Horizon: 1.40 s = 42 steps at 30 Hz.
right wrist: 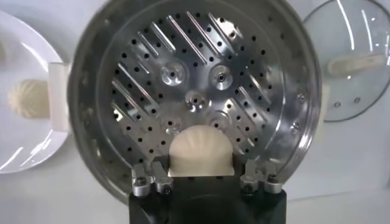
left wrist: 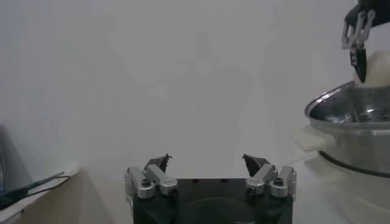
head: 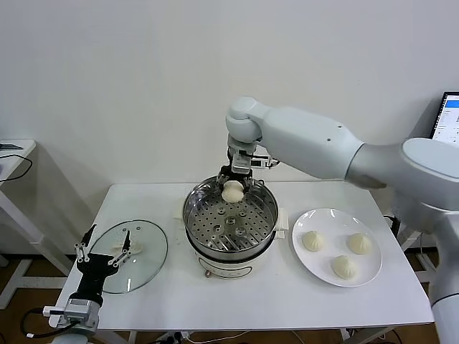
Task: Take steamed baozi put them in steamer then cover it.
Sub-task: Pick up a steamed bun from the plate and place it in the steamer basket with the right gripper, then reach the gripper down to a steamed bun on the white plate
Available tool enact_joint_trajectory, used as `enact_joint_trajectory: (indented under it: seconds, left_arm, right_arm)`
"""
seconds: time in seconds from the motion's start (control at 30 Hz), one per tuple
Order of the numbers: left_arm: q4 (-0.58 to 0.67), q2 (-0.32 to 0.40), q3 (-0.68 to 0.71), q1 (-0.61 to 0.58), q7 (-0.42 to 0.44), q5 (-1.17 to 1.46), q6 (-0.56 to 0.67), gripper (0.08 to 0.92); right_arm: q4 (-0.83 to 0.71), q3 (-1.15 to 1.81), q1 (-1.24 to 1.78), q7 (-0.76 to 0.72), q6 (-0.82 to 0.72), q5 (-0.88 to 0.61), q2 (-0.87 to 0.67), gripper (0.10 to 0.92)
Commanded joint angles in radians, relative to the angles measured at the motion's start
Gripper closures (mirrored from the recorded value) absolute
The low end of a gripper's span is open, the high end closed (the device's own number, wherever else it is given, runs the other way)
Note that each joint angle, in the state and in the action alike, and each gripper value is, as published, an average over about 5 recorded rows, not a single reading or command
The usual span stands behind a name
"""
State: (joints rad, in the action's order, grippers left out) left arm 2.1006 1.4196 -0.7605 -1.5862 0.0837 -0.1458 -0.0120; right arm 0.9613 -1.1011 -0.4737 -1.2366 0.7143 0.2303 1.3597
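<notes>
My right gripper (head: 234, 188) is shut on one cream-white steamed baozi (head: 232, 191) and holds it over the steamer (head: 231, 247), a shiny steel pot with a perforated tray. In the right wrist view the baozi (right wrist: 200, 152) sits between the jaws above the tray of the steamer (right wrist: 183, 67). Three more baozi (head: 313, 241) lie on the white plate (head: 366, 281) to the right. The glass lid (head: 147, 266) rests on the table to the left. My left gripper (head: 106, 248) hovers open by the lid, nothing between its fingers (left wrist: 159, 163).
The white table (head: 287, 304) has bare surface in front of the steamer and plate. A monitor edge (head: 448, 118) shows at the far right. A side table (head: 14, 154) stands at the left.
</notes>
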Motion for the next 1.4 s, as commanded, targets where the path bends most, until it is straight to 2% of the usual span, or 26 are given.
enact_joint_trajectory:
  seconds: [0.03,0.6,0.8,0.9,1.17,1.4]
  left_arm:
    - [0.001,0.0,-0.003,-0.001,0.001,0.002,0.001,0.177]
    - [0.001,0.002,-0.004,-0.001,0.002,0.005,0.002,0.177]
    - [0.002,0.0,-0.005,-0.003,0.002,0.005,0.001,0.177]
    - [0.002,-0.002,-0.005,-0.005,0.001,0.004,0.001,0.177]
    - [0.012,-0.001,0.009,-0.009,-0.002,-0.001,-0.001,0.177]
    - [0.026,0.0,0.016,-0.02,-0.004,-0.007,-0.001,0.177]
  right_arm:
    - [-0.14,0.047,0.071,0.003,0.04,0.063,0.046,0.355]
    - [-0.195,0.069,0.102,0.028,0.03,0.095,0.082,0.353]
    - [-0.139,0.061,0.084,0.024,-0.012,0.037,0.052,0.242]
    - [-0.05,0.039,0.036,0.007,-0.063,-0.057,-0.011,0.208]
    - [0.187,-0.05,-0.198,-0.051,-0.245,-0.335,-0.288,0.203]
    - [0.369,-0.158,-0.247,-0.063,-0.642,-0.518,-0.602,0.203]
